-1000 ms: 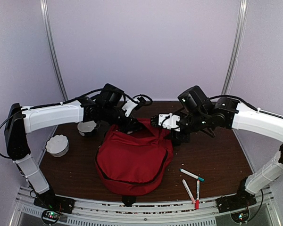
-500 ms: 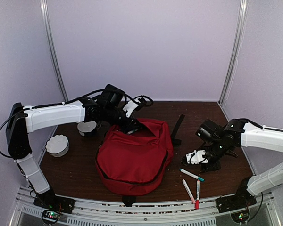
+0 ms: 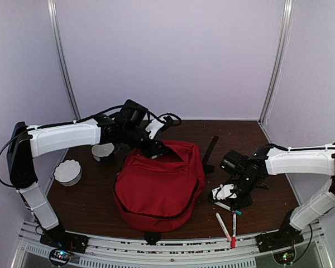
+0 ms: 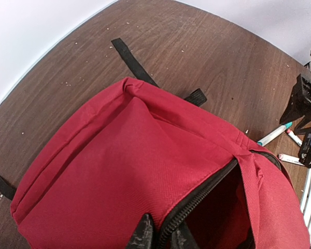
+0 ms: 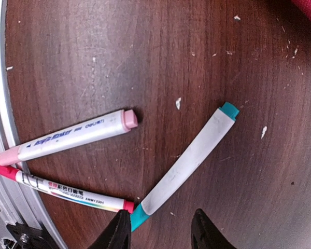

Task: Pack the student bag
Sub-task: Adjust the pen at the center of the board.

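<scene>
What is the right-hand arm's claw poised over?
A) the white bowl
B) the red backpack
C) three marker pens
C: the right gripper has its fingers apart just above the teal marker. The pink marker and red marker lie beside it on the table.

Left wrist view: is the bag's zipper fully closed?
No, the zipper on the red bag gapes apart near the bottom of the picture, showing the dark inside.
</scene>
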Tool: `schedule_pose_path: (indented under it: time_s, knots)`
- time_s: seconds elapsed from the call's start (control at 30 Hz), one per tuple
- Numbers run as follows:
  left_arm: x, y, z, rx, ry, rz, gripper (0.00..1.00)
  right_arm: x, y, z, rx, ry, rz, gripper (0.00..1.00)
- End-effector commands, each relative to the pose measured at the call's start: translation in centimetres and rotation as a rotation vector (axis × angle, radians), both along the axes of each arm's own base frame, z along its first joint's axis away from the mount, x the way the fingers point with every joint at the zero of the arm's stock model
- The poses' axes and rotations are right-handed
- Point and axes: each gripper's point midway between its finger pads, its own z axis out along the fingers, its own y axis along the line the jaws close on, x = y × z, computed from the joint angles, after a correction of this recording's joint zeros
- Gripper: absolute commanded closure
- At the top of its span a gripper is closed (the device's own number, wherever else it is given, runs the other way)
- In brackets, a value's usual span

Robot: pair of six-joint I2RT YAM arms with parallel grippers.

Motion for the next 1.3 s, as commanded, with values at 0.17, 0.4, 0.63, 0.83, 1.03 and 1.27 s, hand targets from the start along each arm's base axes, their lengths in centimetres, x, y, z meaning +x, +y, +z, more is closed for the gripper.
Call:
schedule_pose_path:
  time_s: [0.17, 0.4, 0.63, 0.83, 1.03, 1.27]
  knots:
    - [0.2, -1.3, 1.3, -0.045, -0.014, -0.020, 0.87, 1.7, 0.4, -2.2, -0.056, -0.046, -0.044, 0.60]
    - [0.2, -1.2, 1.1, -0.043, -0.010, -0.018, 0.87, 3.3, -0.8, -3.5, -0.148, -0.121, -0.065, 0.64]
    - [0.1, -1.4, 1.2, -0.048, 0.002, -0.025, 0.87, 4.5, -1.8, -3.7, -0.192, -0.164, -0.066, 0.72]
    - [0.0, -1.4, 1.2, -0.050, 0.003, -0.024, 0.87, 7.3, -2.5, -2.8, -0.139, -0.112, -0.158, 0.75]
    - [0.2, -1.3, 0.7, -0.037, 0.006, -0.014, 0.87, 7.4, -2.5, -2.9, -0.118, -0.060, -0.143, 0.76]
    - [-0.1, -1.5, 1.0, -0.048, 0.017, -0.027, 0.87, 7.0, -1.5, -2.6, -0.087, -0.003, -0.143, 0.68]
